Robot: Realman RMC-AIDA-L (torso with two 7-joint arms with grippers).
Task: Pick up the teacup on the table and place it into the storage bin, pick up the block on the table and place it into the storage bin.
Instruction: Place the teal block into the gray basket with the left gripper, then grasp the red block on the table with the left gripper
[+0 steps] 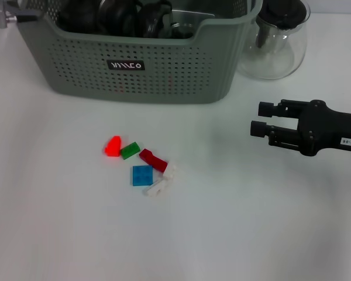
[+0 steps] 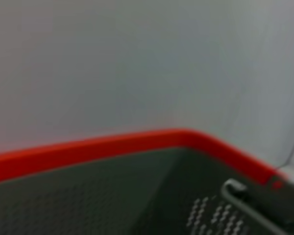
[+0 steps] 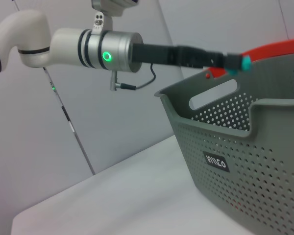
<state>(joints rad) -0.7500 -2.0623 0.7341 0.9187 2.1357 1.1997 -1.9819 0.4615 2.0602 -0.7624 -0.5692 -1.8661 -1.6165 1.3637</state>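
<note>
The storage bin (image 1: 140, 64) fills the upper left of the head view, its long axis running left to right, dipped rim and label facing forward. Below it, centre-left, small blocks (image 1: 141, 167) lie clustered (red, green, blue, white) on the white table (image 1: 251, 222). A glass teapot (image 1: 278, 44) stands upper right. The right gripper (image 1: 258, 119) hovers at right, fingers slightly apart, holding nothing. The left gripper (image 3: 235, 61) reaches over the bin; its grip cannot be told.
</note>
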